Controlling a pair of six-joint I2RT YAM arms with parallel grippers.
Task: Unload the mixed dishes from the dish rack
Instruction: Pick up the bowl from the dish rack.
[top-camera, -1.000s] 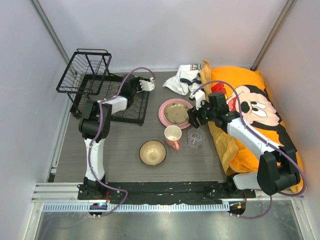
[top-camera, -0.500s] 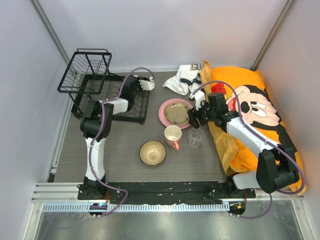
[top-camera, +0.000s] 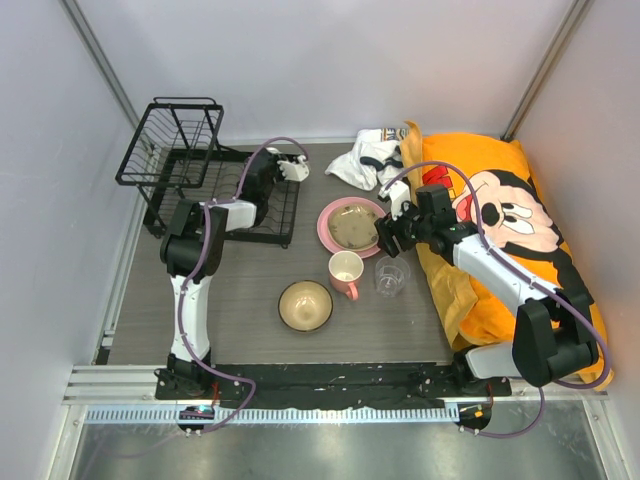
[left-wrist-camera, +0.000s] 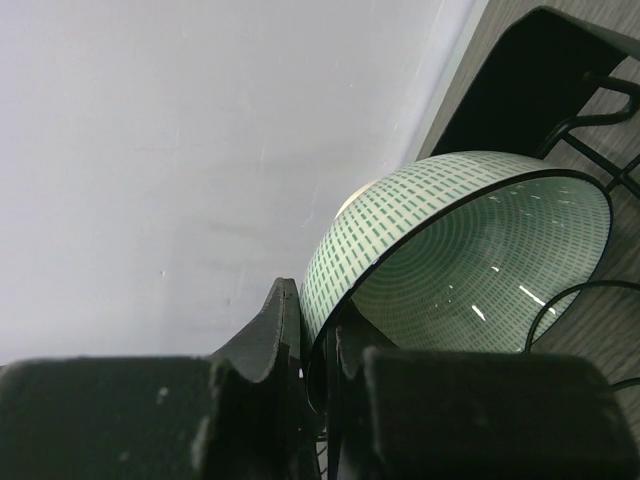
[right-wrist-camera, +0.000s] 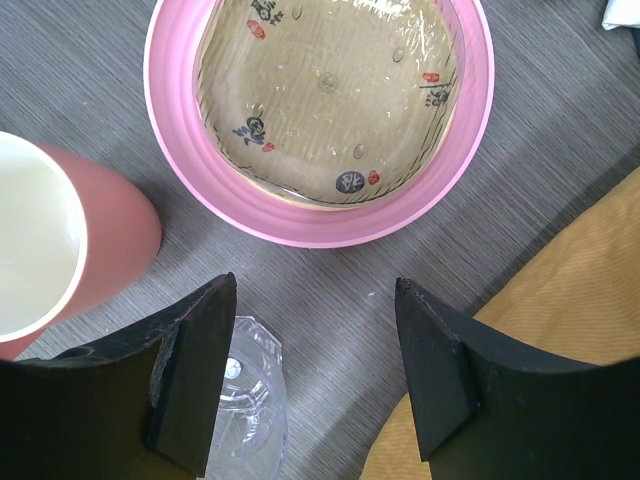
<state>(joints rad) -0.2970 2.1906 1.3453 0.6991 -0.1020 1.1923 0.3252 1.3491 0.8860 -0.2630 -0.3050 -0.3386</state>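
Left gripper (left-wrist-camera: 315, 340) has edged toward the wall (left-wrist-camera: 150, 150), pinching the bowl (left-wrist-camera: 470, 260) rim at the rack (top-camera: 170, 140) edge. Right gripper (right-wrist-camera: 315, 375) is wide, with the cup (right-wrist-camera: 250, 410) just beside it.

Bowl (left-wrist-camera: 470, 260) seemingly over the rack (top-camera: 283, 215); dish (top-camera: 352, 226) on plate (top-camera: 327, 222), mug (top-camera: 346, 270) before.

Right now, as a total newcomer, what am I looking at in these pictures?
This is a robot: a left arm and a right arm bolted to a table, each ending in a two-finger gripper. The wide picture comes from a fixed camera overhead; the other two come from cameras on the wrists. On the table stand a wire dish rack, a pink plate carrying a tan dish, a pink mug, a clear glass cup and a tan-lined bowl, plus a crumpled cloth and an orange cartoon pillow. The left gripper pinches the rim of a green-patterned bowl at the rack. The right gripper is open and empty, near the plate and cup.
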